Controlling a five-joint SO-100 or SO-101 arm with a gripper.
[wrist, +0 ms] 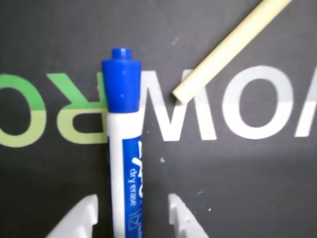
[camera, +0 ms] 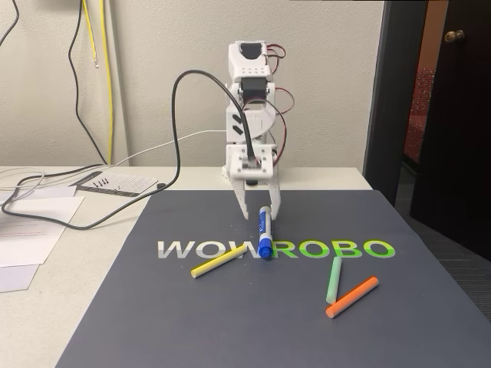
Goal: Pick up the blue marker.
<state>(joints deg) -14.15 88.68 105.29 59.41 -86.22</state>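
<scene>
**Wrist view: claw straddling the marker, not yet closed**

Wrist view puts the blue marker (wrist: 125, 148) running up the middle of the picture, cap end away from the camera, barrel passing between the two white fingertips (wrist: 79, 218) at the bottom edge. Claw (wrist: 131, 218) spread apart, a gap on each side of the barrel, more on the right. Fixed view agrees: claw (camera: 258, 208) lowered onto the dark mat (camera: 230, 322) on the surface, tips astride the marker's (camera: 265, 230) tail end, cap lying on the WOWROBO lettering (camera: 276, 249).

Judged as the end of the approach, just ahead of the grasp. Next: close squarely on the barrel, then lift straight up, clear of the yellow stick (wrist: 228, 47) near the cap.

Short and thick, white barrel, blue label reading "dry erase", rounded blue cap. Lying flat, probably prone to roll if pinched off-centre.
</scene>
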